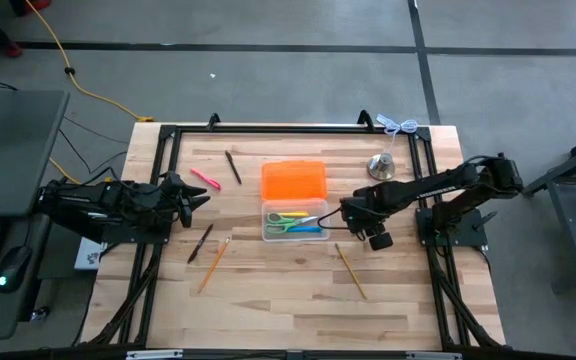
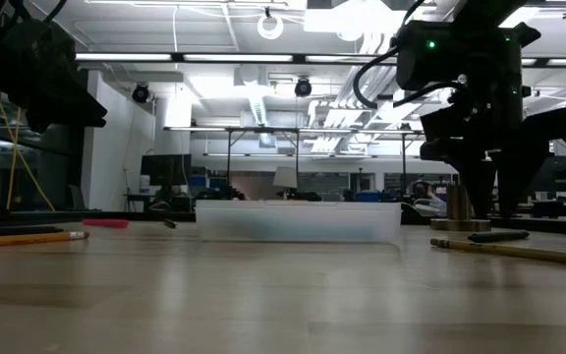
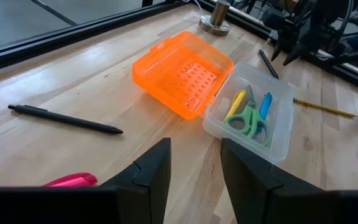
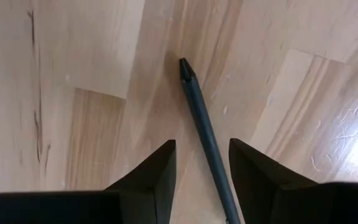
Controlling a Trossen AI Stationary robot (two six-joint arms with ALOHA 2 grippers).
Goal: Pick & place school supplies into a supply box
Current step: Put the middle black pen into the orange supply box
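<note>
My right claw (image 4: 202, 171) hangs just above the table with its fingers spread, and a black pen (image 4: 204, 134) lies flat between them, running out ahead of the tips. Nothing is pinched yet. I judge this the start of a pick: lined up over the pen, not yet lowered.

The landmark is the clear box (image 1: 296, 222) at mid-table, its orange lid (image 1: 293, 181) folded open on the far side. My right claw (image 1: 348, 212) sits just beside the box's right end. Green scissors (image 3: 248, 119), a yellow pen (image 3: 235, 104) and a blue pen (image 3: 265, 104) are already in the box.

Next move, as I read it: drop straight down, close across the pen's barrel, lift, carry it the short way left over the box wall. The pen is thin and flat on the wood, so the fingertips must reach nearly to the surface.

Still out, relative to the box: a yellow pencil (image 1: 349, 270) to the near right, a black pen (image 1: 201, 242) and a wooden pencil (image 1: 214, 263) to the near left, a pink pen (image 1: 205, 179) and another black pen (image 1: 233, 167) to the far left.

Room: open table on the near side of the box. A silver bell-shaped weight (image 1: 381, 166) stands beyond my right claw, near the frame; keep clear when lifting.

My left claw (image 1: 190, 196) waits, fingers spread and empty, well to the left of the box.
</note>
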